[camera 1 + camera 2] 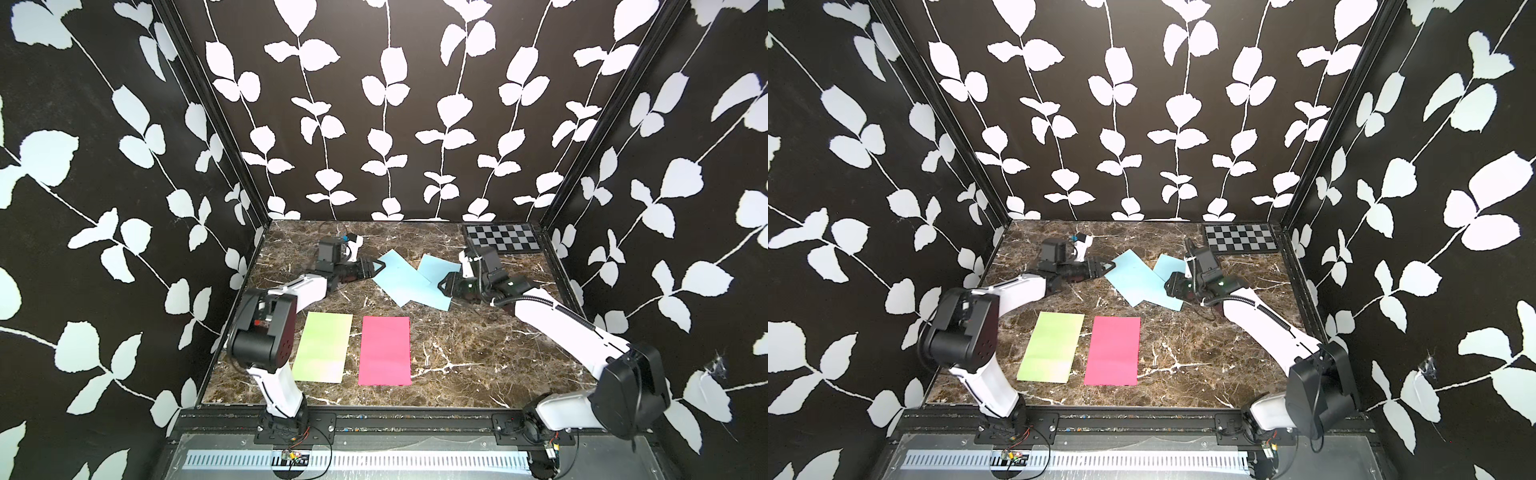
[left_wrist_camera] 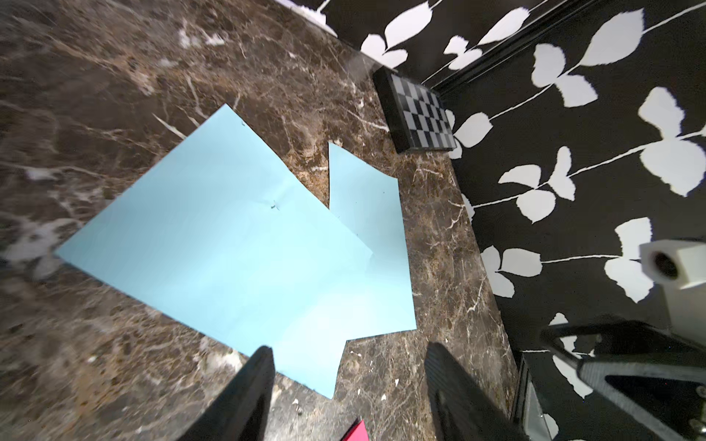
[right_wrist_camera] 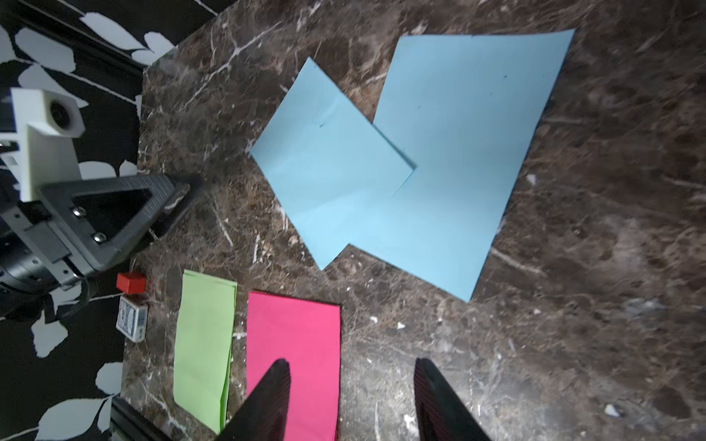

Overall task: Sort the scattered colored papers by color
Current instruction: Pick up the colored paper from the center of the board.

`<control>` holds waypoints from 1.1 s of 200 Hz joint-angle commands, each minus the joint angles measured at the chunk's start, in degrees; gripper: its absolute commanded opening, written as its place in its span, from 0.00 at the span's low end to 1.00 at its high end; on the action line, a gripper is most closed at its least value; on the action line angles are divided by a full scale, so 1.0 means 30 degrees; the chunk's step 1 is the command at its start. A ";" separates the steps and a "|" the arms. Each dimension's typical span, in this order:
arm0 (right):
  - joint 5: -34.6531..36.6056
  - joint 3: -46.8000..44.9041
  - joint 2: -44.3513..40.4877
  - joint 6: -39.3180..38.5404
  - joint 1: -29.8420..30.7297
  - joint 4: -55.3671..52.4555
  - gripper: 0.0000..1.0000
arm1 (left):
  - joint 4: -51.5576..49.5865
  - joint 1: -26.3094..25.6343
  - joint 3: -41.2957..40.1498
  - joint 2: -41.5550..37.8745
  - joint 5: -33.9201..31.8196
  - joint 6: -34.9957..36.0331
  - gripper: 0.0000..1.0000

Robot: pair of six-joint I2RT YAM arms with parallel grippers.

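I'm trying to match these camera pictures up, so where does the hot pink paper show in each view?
Top view: pink paper lies near the front, right of the green paper.
Top view: pink paper, same spot.
Left wrist: only the pink paper's corner, at the picture's edge.
Right wrist: pink paper beside the green paper.
Shared landmark: the two overlapping light blue papers.
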 commanded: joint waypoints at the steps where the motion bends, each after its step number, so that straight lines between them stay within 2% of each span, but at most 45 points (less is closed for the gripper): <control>1: -0.1027 0.1882 0.1799 -0.1005 -0.0511 0.0517 0.54 | -0.1813 -0.0639 0.1279 0.0957 -0.0761 -0.0004 0.63; 84: -0.5063 0.7948 1.0178 -0.2108 -0.1968 0.0941 0.54 | -0.2936 -0.0766 0.3190 0.3679 -0.1492 -0.0114 0.63; 149: -0.7205 0.8925 1.2920 -0.1663 -0.3378 0.2161 0.53 | -0.2755 -0.0697 0.3698 0.4856 -0.1489 -0.0380 0.63; 220: -0.9239 0.9727 1.5199 -0.1148 -0.3605 0.2977 0.53 | -0.2857 -0.0707 0.3621 0.5150 -0.1495 -0.0468 0.64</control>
